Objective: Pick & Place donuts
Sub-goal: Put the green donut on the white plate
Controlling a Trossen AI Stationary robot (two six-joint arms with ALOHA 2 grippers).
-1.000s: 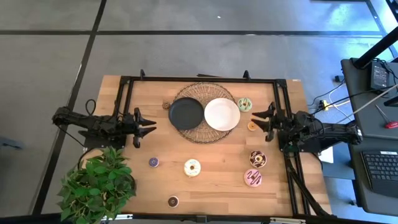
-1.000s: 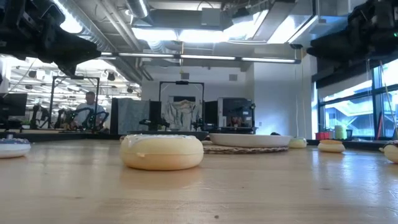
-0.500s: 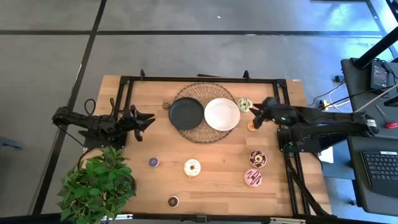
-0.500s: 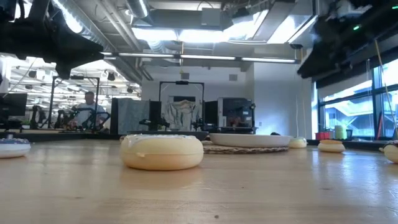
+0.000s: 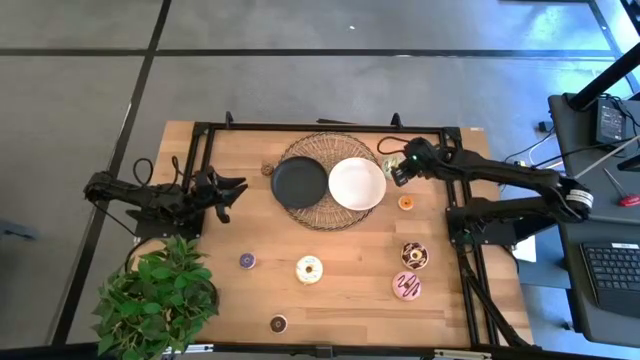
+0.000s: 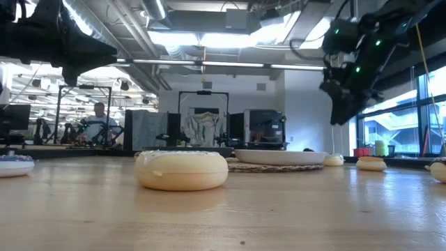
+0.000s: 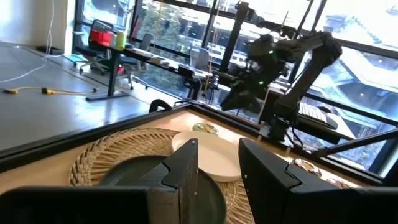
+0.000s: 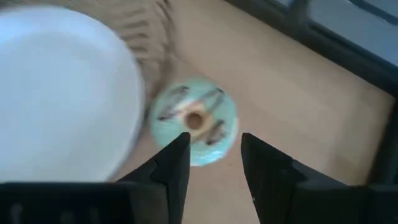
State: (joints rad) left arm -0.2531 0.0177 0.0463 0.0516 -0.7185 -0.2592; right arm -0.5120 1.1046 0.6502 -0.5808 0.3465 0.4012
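Note:
My right gripper (image 8: 214, 155) is open and hangs above the green iced donut (image 8: 194, 121), which lies flat on the table beside the white plate (image 8: 62, 99). In the high view this gripper (image 5: 399, 169) partly covers that donut. It touches nothing. The orange mini (image 5: 406, 202), chocolate-sprinkled (image 5: 414, 254), pink-striped (image 5: 407, 286), cream (image 5: 309, 269), purple mini (image 5: 247, 261) and brown mini (image 5: 278, 323) donuts lie flat on the wood. My left gripper (image 5: 229, 189) waits open near the table's left side, level and pointing toward the plates.
The black plate (image 5: 299, 182) and the white plate (image 5: 357, 183) sit on a round woven mat (image 5: 325, 218) at the far middle. A black frame (image 5: 455, 150) borders the table. A potted plant (image 5: 157, 295) stands at the near left corner.
My right gripper has swung from the table's right edge toward the far side and the left, coming over the green donut and tipping its fingers downward. No donut has moved.

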